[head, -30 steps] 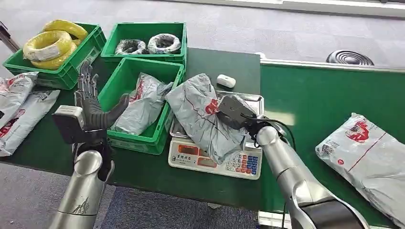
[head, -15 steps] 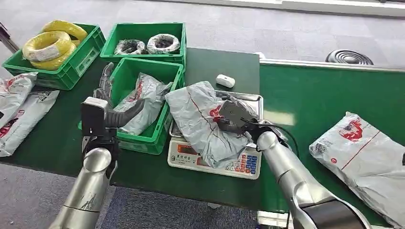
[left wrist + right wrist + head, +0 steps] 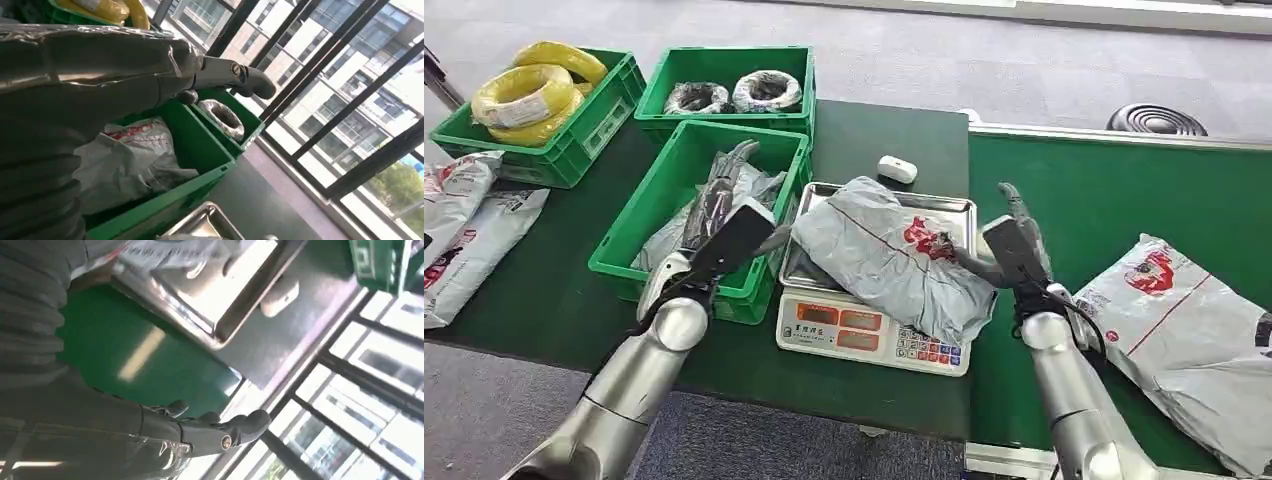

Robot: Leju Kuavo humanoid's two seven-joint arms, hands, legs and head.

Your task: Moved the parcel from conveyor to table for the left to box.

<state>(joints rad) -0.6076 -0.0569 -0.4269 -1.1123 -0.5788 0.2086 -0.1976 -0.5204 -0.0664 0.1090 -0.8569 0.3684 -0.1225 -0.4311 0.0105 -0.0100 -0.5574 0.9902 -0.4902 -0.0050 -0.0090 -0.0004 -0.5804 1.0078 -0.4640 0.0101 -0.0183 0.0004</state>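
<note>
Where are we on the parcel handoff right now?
Done: the parcel lies on the scale, and the right hand is open beside it, holding nothing. In hand: the left hand hovers open over the green bin, near the parcel. Left: gripping and boxing it; another parcel waits on the conveyor.

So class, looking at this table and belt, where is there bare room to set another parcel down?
Bare dark table lies behind the scale, around the small white device. Bare green belt runs between the scale and the parcel on the belt. Crowded: the scale pan under its grey parcel, and the green bins.
</note>
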